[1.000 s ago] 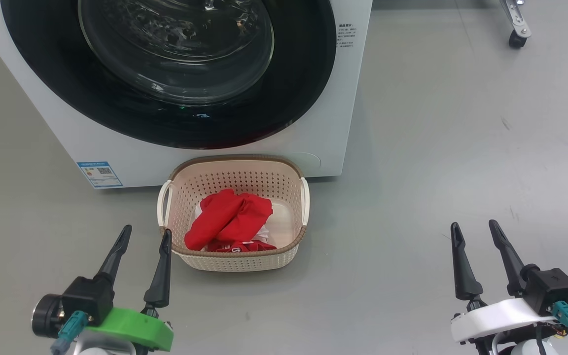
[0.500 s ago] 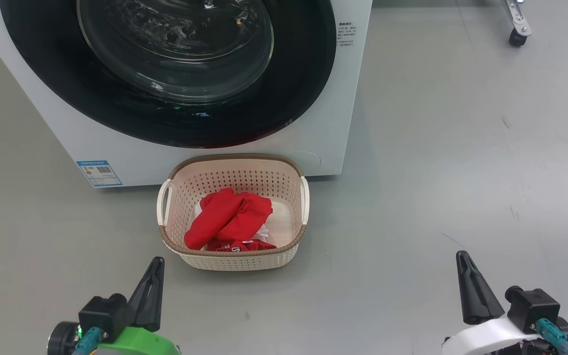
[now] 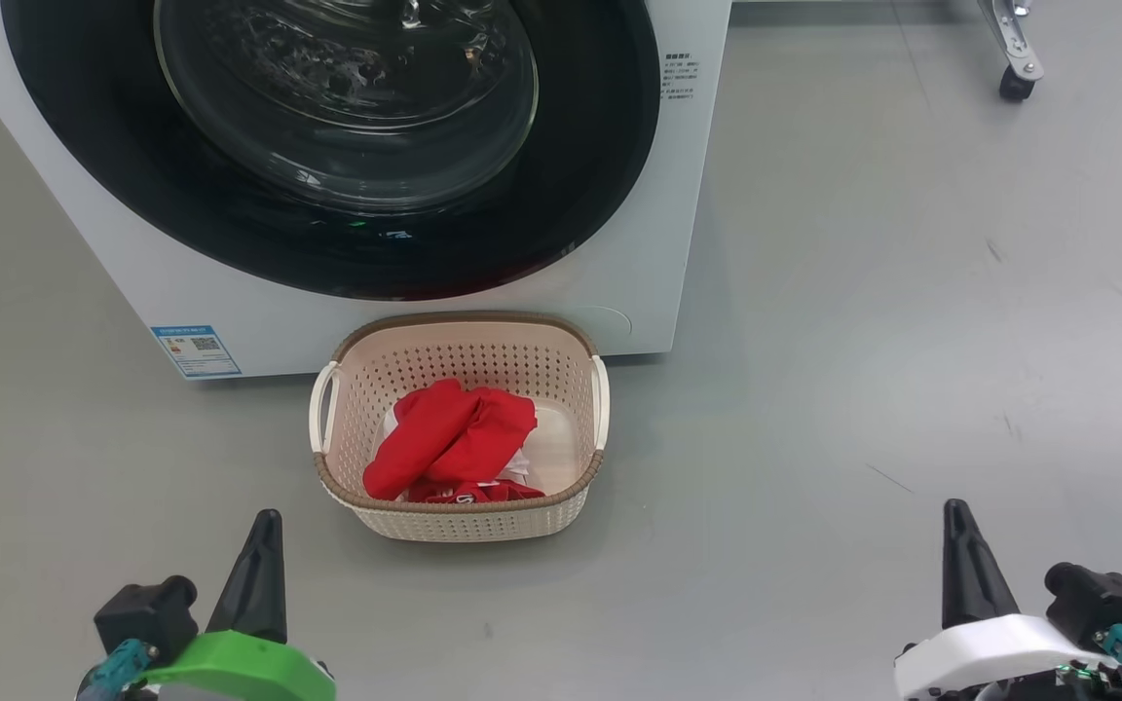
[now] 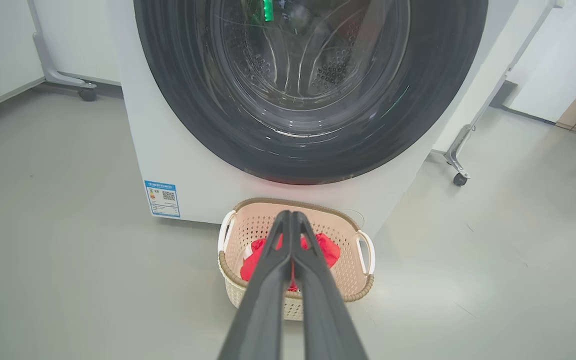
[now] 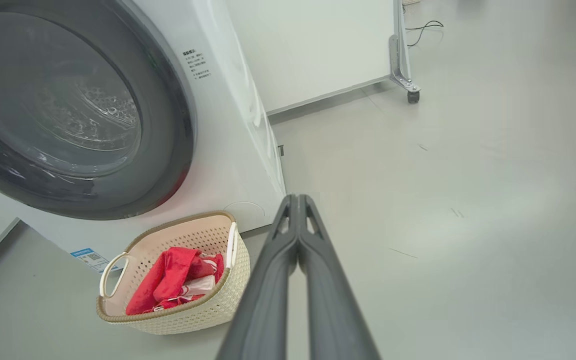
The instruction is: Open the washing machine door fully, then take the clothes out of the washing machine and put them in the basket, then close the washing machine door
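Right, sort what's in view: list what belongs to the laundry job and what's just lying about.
Job:
washing machine
washing machine door
basket
red clothes, in the basket

Lying about:
castor wheel of a metal stand
black cable on the floor

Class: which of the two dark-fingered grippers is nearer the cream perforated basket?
The left gripper, on its green bracket, nearer the cream perforated plastic basket; the right gripper, on a white bracket, stands clearly farther off.
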Motion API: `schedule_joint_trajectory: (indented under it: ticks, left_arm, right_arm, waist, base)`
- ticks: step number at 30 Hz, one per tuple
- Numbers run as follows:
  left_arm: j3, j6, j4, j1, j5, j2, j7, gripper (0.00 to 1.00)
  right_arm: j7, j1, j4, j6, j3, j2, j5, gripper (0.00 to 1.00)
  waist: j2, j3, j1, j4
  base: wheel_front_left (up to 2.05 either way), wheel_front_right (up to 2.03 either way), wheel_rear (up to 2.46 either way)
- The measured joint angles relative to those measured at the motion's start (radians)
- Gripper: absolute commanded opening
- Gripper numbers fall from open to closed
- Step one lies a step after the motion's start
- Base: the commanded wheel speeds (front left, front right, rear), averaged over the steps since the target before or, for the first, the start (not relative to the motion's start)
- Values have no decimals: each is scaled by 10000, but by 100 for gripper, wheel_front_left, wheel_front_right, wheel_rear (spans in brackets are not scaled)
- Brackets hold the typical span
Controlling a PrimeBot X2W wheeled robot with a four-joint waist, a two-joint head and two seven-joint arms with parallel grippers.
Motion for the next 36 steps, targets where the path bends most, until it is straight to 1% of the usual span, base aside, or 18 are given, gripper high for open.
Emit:
schedule_joint_trajectory:
  ticks: [5,7,12,16,20,29,31,36]
  left_arm:
    - [104,-31,-13,-1,-600,-8,150,0]
    - [173,-33,-15,-1,-911,-10,211,0]
    - [307,-50,-19,-4,-1555,-12,424,0]
    - [360,-94,-19,-6,-1900,-13,537,0]
    - [460,-123,-19,-9,-2412,-13,663,0]
    - [685,-136,-17,-31,-3595,-12,995,0]
    - [723,-157,-15,-35,-3862,-12,1022,0]
    - [882,-180,-12,-45,-4516,-12,1221,0]
  right_arm:
    - [136,-21,0,6,-111,10,675,0]
    - [219,-37,2,77,-159,6,918,0]
    - [351,-55,12,102,-247,-2,1597,0]
    - [443,-75,25,105,-314,-13,2031,0]
    - [619,-164,61,194,-403,-31,2589,0]
    - [878,-315,161,255,-562,-59,3818,0]
    - [965,-360,186,326,-602,-69,4077,0]
    - [1116,-501,253,339,-706,-84,4757,0]
  waist:
    - [0,-41,0,-8]
    - [0,-58,0,-12]
    - [0,-99,0,-22]
    - [0,-124,0,-29]
    - [0,-158,0,-37]
    - [0,-233,0,-56]
    - [0,-250,0,-61]
    - [0,-292,0,-72]
  base:
    - [0,0,0]
    - [0,0,0]
    - [0,0,0]
    - [0,0,0]
    - [0,0,0]
    - [0,0,0]
    - [0,0,0]
    - [0,0,0]
